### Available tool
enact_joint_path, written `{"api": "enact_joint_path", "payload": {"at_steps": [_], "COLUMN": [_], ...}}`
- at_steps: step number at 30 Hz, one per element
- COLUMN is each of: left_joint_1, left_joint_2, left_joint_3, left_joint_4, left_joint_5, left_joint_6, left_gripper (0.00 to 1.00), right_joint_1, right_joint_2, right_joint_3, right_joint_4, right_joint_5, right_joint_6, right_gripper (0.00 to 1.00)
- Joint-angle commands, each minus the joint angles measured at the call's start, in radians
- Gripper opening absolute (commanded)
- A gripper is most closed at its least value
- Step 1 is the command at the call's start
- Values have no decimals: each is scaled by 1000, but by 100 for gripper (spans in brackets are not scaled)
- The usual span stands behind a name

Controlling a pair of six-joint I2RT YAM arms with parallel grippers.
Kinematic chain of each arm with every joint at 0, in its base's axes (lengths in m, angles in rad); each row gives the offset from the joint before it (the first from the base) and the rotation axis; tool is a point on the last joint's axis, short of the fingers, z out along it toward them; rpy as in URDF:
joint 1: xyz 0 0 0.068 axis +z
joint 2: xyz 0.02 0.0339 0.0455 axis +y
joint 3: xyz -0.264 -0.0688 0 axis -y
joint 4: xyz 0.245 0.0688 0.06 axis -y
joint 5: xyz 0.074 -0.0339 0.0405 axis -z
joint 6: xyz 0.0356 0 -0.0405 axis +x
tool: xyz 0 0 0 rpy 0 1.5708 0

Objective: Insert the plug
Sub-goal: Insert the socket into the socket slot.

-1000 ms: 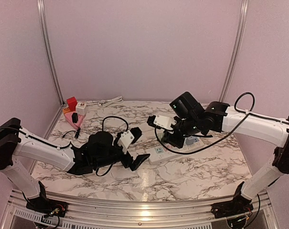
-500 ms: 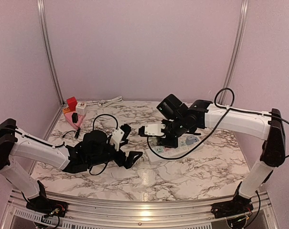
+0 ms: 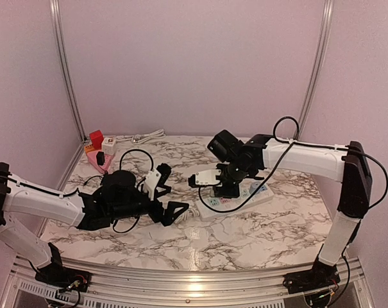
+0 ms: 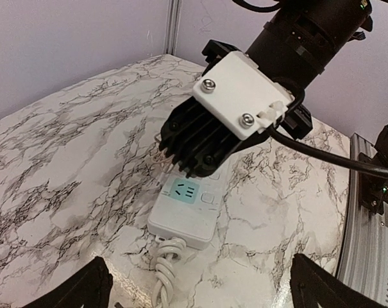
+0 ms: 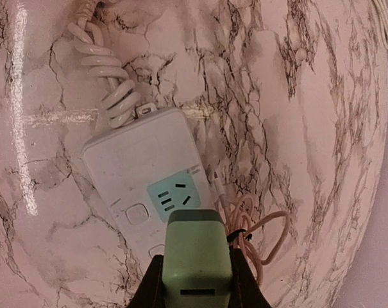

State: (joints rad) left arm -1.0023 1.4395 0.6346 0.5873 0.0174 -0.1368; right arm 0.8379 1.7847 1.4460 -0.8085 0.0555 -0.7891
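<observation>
A pale green plug (image 5: 195, 256) is held between the jaws of my right gripper (image 5: 195, 282), which is shut on it. It hangs just above the white power strip (image 5: 142, 173), right behind the strip's teal socket (image 5: 174, 196). In the top view the right gripper (image 3: 227, 187) is over the left part of the strip (image 3: 213, 205). My left gripper (image 3: 171, 192) stands wide open just left of the strip's end, holding nothing. In the left wrist view the strip (image 4: 187, 212) lies ahead of the left gripper (image 4: 200, 292), with the right gripper (image 4: 200, 144) above it.
The strip's coiled white cord (image 4: 165, 269) runs off its near end. A bundled pink cable (image 5: 251, 224) lies against the strip's side. Red and pink items (image 3: 97, 151) and a white cable (image 3: 145, 136) lie at the back left of the marble table.
My right arm has moved down with the plug, over the strip's left end. My left arm has drawn back to the left, still open.
</observation>
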Motion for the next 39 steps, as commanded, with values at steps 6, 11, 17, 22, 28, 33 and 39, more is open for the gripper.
{"api": "enact_joint_path", "payload": {"at_steps": [6,11,17,22,28,33,39], "left_joint_1": [19,24,27,30,30,31,35], "left_joint_2": [7,26,51,70,84,87,96], "left_joint_3": [-13,-8,0,9,10,12,15], "left_joint_4": [-21,-19,-15,-11,-8,-6,-5], "left_joint_5": [48,58,73,88,98,106,111], "left_joint_6": [-23,-27,-33,-40,-47,-46,-43], "left_gripper": [99,99,99,99,99,99,99], "right_joint_1": [-23,-22,-25,-25,-37,-45,-59], "right_joint_2": [46,44,32,38,58,72,82], "right_joint_3": [17,-8,-43,-61,-73,-76,-85], "right_joint_4": [40,45,62,71,85,85,68], "right_joint_5": [-3,-24,-80,-80,-77,-76,-86], "right_joint_6": [-49,-57,-63,-71,-77,-82,-88], "right_gripper": [0,0,0,0,0,0,0]}}
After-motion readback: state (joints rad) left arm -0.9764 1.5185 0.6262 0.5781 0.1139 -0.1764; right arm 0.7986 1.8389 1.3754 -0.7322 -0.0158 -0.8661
